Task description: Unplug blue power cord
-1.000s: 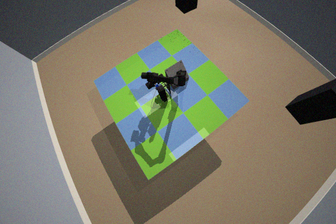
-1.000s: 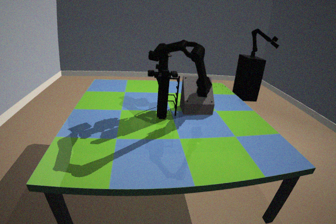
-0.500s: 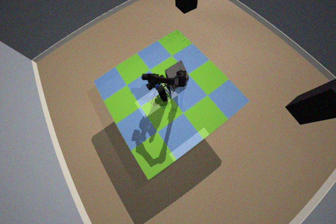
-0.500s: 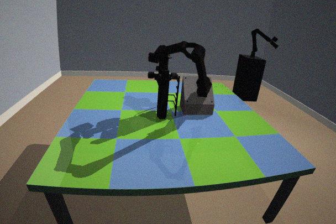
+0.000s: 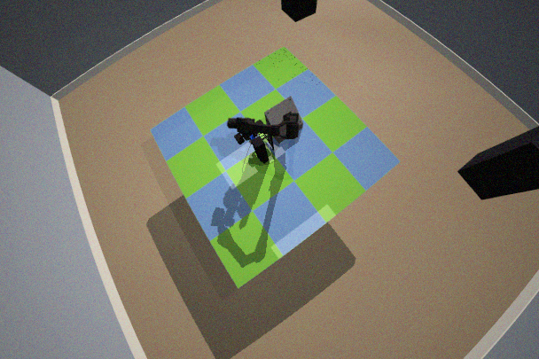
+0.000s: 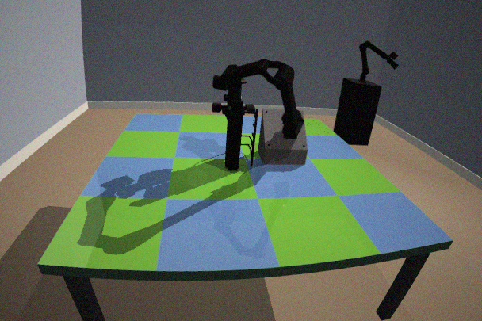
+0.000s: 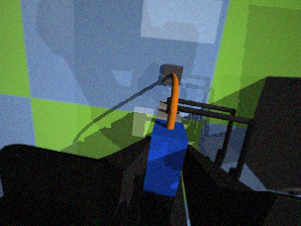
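In the wrist view my gripper [image 7: 166, 147] is shut on a blue plug [image 7: 165, 149], which stands between the two dark fingers. An orange curved piece [image 7: 172, 101] rises from the plug's far end to a small grey box [image 7: 170, 71] on the table. A thin grey cord [image 7: 114, 106] trails left from that box. In the top and exterior views the gripper [image 5: 259, 150] [image 6: 233, 162] points straight down at the table next to the arm's base, and a speck of the blue plug [image 5: 253, 136] shows there. I cannot tell the power strip apart from the dark parts around the fingers.
A thin black frame [image 7: 223, 116] [image 6: 254, 141] stands upright just right of the gripper. The arm's grey base block [image 6: 283, 146] [image 5: 279, 114] sits behind it. The checkered table [image 6: 317, 229] stands in a room with black pedestals [image 6: 357, 110] off the table.
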Controlling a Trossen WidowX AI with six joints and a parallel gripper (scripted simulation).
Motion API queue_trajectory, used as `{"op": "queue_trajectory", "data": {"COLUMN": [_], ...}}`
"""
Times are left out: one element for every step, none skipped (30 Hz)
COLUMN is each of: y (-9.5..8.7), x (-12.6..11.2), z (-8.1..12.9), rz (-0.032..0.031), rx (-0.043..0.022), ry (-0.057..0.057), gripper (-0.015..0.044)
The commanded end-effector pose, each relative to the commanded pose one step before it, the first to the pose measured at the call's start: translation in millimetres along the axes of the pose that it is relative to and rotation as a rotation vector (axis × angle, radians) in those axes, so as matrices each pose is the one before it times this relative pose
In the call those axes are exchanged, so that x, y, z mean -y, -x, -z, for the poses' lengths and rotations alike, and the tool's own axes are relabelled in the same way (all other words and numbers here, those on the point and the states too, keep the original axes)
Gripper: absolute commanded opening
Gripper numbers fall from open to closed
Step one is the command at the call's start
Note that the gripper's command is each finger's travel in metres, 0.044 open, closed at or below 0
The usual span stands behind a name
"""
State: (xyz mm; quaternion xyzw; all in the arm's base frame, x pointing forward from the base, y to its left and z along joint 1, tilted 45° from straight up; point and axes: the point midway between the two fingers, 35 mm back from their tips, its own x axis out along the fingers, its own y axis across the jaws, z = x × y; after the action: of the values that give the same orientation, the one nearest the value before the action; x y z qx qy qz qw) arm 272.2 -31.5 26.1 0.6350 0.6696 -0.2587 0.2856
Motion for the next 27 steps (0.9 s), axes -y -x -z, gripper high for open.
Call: {"op": "queue_trajectory", "data": {"y": [0.94, 0.08, 0.08, 0.08, 0.08, 0.08, 0.09, 0.09, 0.10, 0.10, 0.11, 0.12, 0.14, 0.15, 0.17, 0.19, 0.21, 0.23, 0.26, 0.29, 0.29, 0.29, 0.28, 0.28, 0.27, 0.27, 0.27], "x": [-0.41, -0.17, -0.17, -0.16, -0.16, -0.15, -0.14, -0.13, -0.12, -0.11, -0.10, -0.09, -0.08, -0.07, -0.06, -0.04, -0.03, -0.02, 0.00, 0.01, 0.02, 0.03, 0.04, 0.06, 0.07, 0.08, 0.09], "z": [-3.87, -1.50, -1.59, -1.61, -1.61, -1.62, -1.62, -1.62, -1.62, -1.62, -1.63, -1.63, -1.63, -1.63, -1.63, -1.64, -1.64, -1.59, -1.59, -1.59, -1.60, -1.60, -1.60, -1.60, -1.60, -1.61, -1.61], "rz": [-0.00186, -0.00012, -0.00012, -0.00012, -0.00012, -0.00012, -0.00011, -0.00011, -0.00011, -0.00011, -0.00011, -0.00011, -0.00011, -0.00010, -0.00010, -0.00010, -0.00010, -0.00009, -0.00009, -0.00009, -0.00009, -0.00009, -0.00009, -0.00008, -0.00008, -0.00008, -0.00008], "rx": [0.00195, 0.00019, 0.00019, 0.00019, 0.00018, 0.00018, 0.00017, 0.00017, 0.00016, 0.00016, 0.00015, 0.00015, 0.00014, 0.00014, 0.00014, 0.00013, 0.00013, 0.00012, 0.00012, 0.00012, 0.00011, 0.00010, 0.00009, 0.00008, 0.00007, 0.00006, 0.00005], "ry": [0.0003, -0.0001, -0.0001, -0.0001, -0.0001, -0.0001, -0.0001, -0.0001, -0.0001, -0.0001, -0.0001, -0.0001, -0.0001, -0.0001, -0.0001, -0.0001, -0.0001, -0.0001, -0.0001, -0.0001, -0.0001, -0.0001, -0.0001, -0.0001, -0.0001, -0.0001, -0.0001], "gripper": [0.0000, 0.0000, 0.0000, 0.0000, 0.0000, 0.0000, 0.0000, 0.0000, 0.0000, 0.0000, 0.0000, 0.0000, 0.0000, 0.0000, 0.0000, 0.0000, 0.0000, 0.0000, 0.0000, 0.0000, 0.0000, 0.0000, 0.0000, 0.0000, 0.0000, 0.0000, 0.0000]}}
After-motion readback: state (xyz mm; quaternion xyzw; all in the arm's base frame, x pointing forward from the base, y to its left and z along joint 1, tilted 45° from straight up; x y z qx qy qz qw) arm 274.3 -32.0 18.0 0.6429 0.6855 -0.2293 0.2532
